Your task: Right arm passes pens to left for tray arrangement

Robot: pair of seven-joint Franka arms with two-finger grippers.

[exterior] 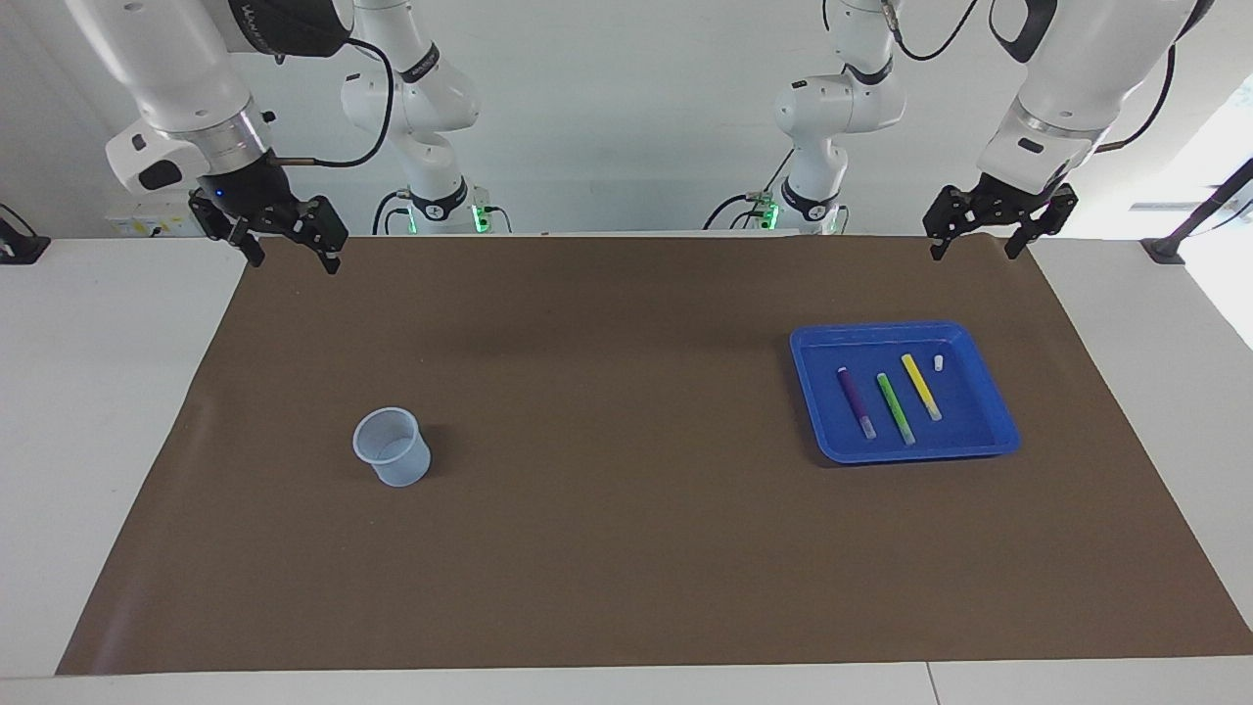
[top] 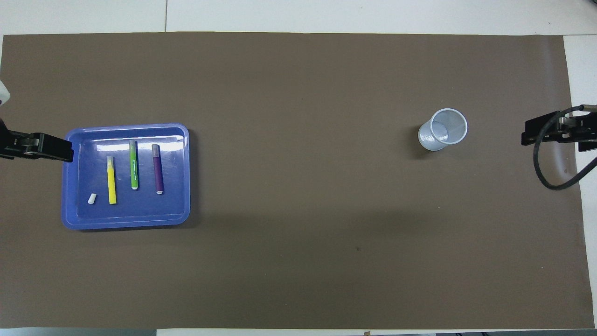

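The blue tray (exterior: 805, 392) (top: 126, 223) lies on the brown mat toward the left arm's end. In it lie the three pens side by side: purple (exterior: 855, 401) (top: 158, 170), green (exterior: 895, 407) (top: 134, 165) and yellow (exterior: 921, 386) (top: 111, 179). My left gripper (exterior: 974, 250) hangs open and empty, raised well above the mat by the tray's outer rim; one of its fingers (top: 51, 151) shows in the overhead view. My right gripper (exterior: 297, 259) (top: 555, 133) waits open and empty over the mat's edge at the right arm's end.
A tiny white cap-like piece (exterior: 938, 361) (top: 92, 199) lies in the tray beside the yellow pen. A small translucent cup (exterior: 392, 460) (top: 442, 129) stands upright on the brown mat (exterior: 626, 548) toward the right arm's end.
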